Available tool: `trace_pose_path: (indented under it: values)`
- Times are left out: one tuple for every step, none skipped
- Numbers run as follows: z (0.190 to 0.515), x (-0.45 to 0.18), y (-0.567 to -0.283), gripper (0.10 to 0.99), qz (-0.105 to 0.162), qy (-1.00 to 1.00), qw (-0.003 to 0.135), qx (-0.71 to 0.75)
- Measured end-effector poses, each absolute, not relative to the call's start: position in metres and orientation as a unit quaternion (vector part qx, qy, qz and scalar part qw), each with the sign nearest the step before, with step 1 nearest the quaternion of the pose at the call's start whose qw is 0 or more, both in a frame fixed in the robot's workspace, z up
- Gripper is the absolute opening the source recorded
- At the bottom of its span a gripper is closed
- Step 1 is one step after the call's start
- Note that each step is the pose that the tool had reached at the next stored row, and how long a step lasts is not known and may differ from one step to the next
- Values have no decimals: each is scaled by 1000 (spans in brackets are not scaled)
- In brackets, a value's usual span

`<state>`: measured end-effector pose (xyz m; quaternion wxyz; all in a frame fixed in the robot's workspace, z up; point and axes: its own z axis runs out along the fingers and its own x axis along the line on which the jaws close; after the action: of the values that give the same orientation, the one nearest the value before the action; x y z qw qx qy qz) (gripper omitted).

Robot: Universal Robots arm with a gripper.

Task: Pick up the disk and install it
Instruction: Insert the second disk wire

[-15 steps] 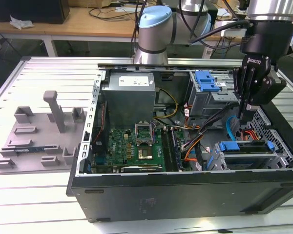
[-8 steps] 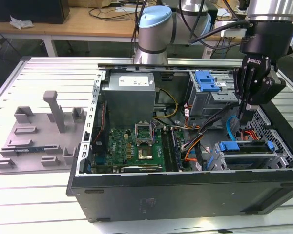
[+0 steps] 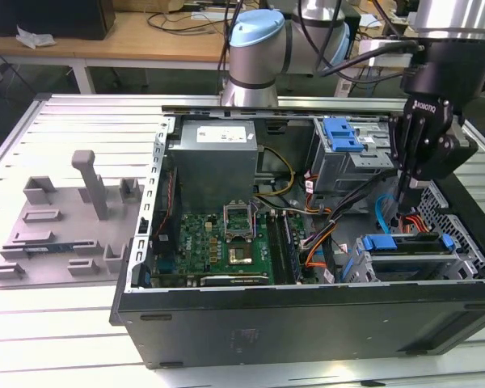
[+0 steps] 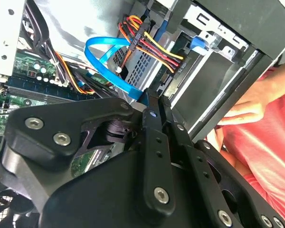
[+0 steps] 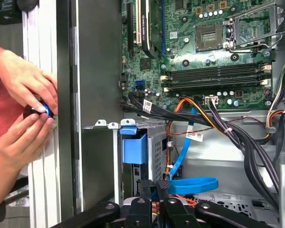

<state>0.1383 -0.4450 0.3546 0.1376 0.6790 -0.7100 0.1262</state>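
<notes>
1. Open computer case (image 3: 307, 323) lies on its side on a slatted metal table (image 3: 56, 323), with the board and bays exposed.
2. Gripper (image 3: 398, 220) reaches down into the case at the exterior view's right, tips just above the near-right drive cage.
3. Jaws: narrow, fingers pressed almost together in both wrist views, the blue flat cable seemingly held between them.
4. The disk (image 3: 404, 242) sits flat in the near-right drive cage, its blue carrier edge facing up, just below the gripper tips. Cannot tell if the tips touch it.
5. Blue flat cable (image 3: 379, 212) loops right beside the fingertips; the same loop shows in the second wrist view (image 4: 104, 61) and in the first wrist view (image 5: 190, 183).
6. Red, yellow and black wire bundle (image 4: 154, 47) runs into a connector close to the tips.
7. Green motherboard (image 3: 226, 238) lies in the middle of the case, near side.
8. Grey metal box (image 3: 214, 149) with a white sticker sits far-left inside the case.
9. Blue latch (image 3: 343, 133) sits on the far-right bay, well apart from the disk.
10. Grey fixture plate (image 3: 65, 226) with upright posts lies on the table at the exterior view's left, outside the case.
11. A person's hands (image 5: 23, 80) are just outside the case wall, pinching a small blue and black object (image 5: 42, 110).
</notes>
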Motion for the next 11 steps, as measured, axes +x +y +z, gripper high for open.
trace_pose_path:
  values:
    - [355, 138, -447, 161, 122, -711, 134, 680]
    - [355, 138, -449, 161, 119, -711, 130, 680]
    - [355, 138, -451, 161, 116, -712, 127, 681]
    - [355, 138, -453, 161, 113, -712, 124, 681]
    - [355, 138, -454, 161, 109, -713, 121, 682]
    - [355, 138, -458, 161, 106, -714, 117, 683]
    - [355, 138, -460, 161, 104, -714, 115, 683]
    - [355, 138, -462, 161, 103, -714, 114, 683]
    - [356, 139, -465, 161, 101, -714, 113, 683]
    - [356, 139, -467, 161, 100, -714, 112, 683]
    - [357, 141, -470, 161, 98, -715, 110, 684]
